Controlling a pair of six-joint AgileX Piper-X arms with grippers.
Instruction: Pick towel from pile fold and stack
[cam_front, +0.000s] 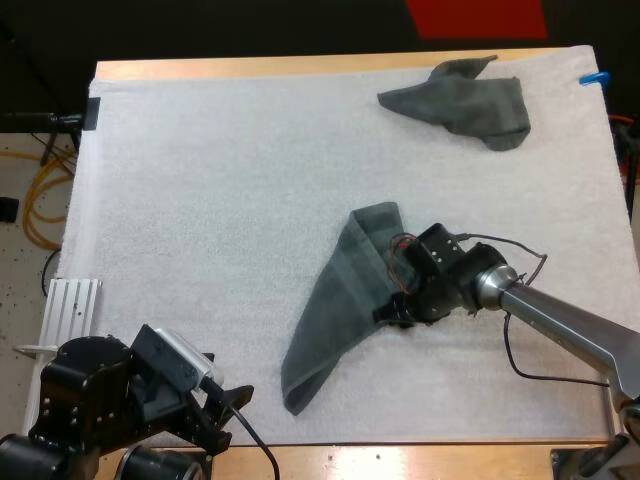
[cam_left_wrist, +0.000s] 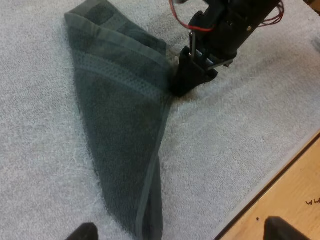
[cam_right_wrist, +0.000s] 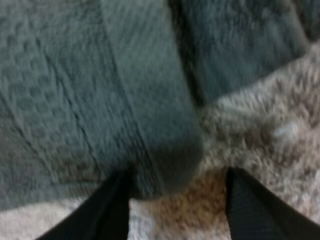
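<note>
You're early, I'd say: towel (cam_front: 335, 300) lies loosely doubled mid mat (cam_front: 200, 200). Right gripper (cam_front: 395, 312) at its edge, fingers spread, not pinching. Left gripper (cam_front: 225, 405) spread, near-left corner. 2nd towel (cam_front: 465, 105) crumpled at far-right corner. Fold + stack left.

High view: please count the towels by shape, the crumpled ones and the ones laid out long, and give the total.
Crumpled towel: 1
Long flattened towel: 1
Total: 2

- Bright, even overhead light on the mat (cam_front: 200, 250).
- Short, soft shadows hug the towel (cam_left_wrist: 120, 125) and right gripper (cam_left_wrist: 189, 84).
- Darkness beyond the table (cam_front: 300, 68).
</note>
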